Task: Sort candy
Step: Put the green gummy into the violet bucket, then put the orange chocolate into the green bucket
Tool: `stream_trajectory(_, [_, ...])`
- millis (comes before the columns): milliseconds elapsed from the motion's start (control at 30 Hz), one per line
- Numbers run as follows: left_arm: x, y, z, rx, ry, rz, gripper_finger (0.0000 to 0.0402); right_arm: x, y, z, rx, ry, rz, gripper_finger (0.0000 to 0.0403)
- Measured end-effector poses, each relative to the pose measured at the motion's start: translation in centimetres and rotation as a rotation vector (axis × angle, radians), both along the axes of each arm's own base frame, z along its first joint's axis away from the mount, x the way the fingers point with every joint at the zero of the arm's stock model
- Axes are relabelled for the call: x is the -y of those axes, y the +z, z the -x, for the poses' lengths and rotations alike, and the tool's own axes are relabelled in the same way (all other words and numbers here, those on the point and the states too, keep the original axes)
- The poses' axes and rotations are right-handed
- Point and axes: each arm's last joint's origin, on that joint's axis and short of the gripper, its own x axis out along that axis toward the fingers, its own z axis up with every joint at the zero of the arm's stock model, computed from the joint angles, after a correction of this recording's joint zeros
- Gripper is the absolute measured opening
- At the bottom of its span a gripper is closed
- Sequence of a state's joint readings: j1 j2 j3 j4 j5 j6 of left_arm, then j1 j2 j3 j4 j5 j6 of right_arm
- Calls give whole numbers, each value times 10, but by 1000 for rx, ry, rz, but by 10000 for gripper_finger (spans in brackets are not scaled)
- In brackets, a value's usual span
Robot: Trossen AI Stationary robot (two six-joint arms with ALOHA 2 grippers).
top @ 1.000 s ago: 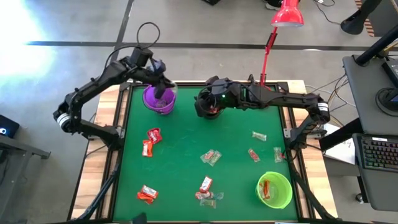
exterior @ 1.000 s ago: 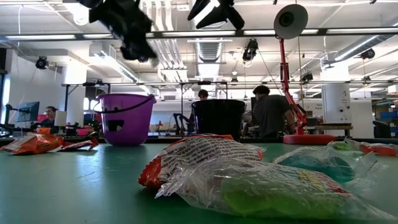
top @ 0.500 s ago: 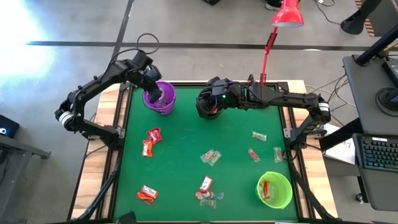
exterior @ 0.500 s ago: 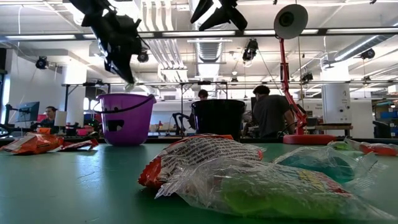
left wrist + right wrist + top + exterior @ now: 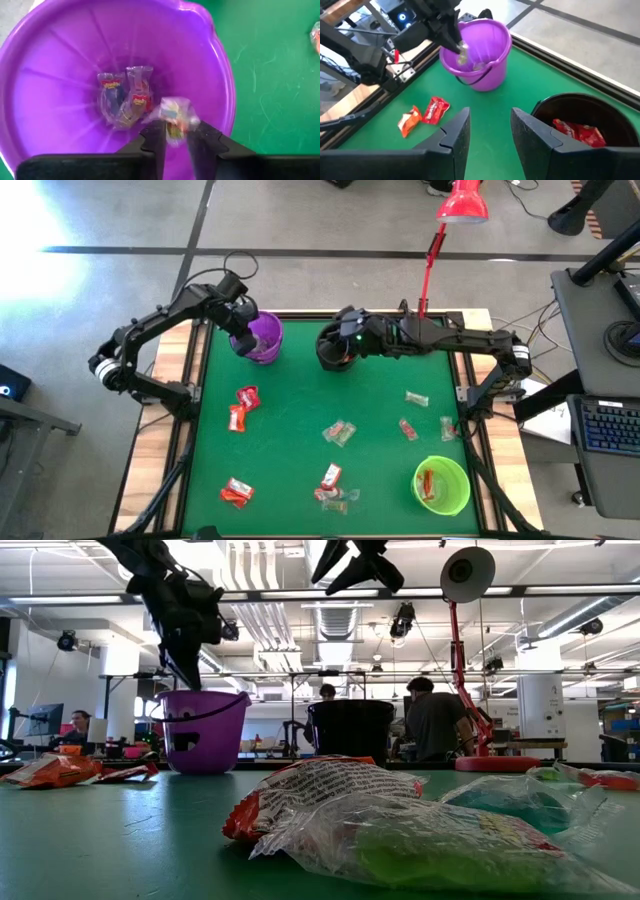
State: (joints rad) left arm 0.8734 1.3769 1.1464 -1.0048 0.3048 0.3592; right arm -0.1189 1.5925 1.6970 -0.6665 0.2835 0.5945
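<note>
Both arms are matte black, chunky jointed segments with black cables looping off the left arm (image 5: 160,320). The right arm (image 5: 450,340) has a tiny green light near its wrist. Blocky, squared-off black fingers (image 5: 455,132).

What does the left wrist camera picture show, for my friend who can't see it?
The left gripper hangs over a purple cup, a clear-wrapped candy at its fingertips. Two more clear-wrapped candies lie in the cup.
</note>
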Motion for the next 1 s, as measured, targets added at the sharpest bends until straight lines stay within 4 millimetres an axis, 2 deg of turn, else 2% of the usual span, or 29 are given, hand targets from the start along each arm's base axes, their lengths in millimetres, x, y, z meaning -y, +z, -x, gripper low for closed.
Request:
stream_trajectory(333, [0,22,0,16,-5,-22,119,-10,-1,-1,-12,31,-3,133])
stream_trajectory(600, [17,29,12,-66,40,101,131,-10,-3,1,-43,37,2,130])
stream_trajectory(900, [57,21,28,-58,239,202,123,-10,-10,8,-146,37,-6,137])
stream_trajectory(1000, [75,18,38,-50,296,214,123,-11,-12,18,-226,30,-24,136])
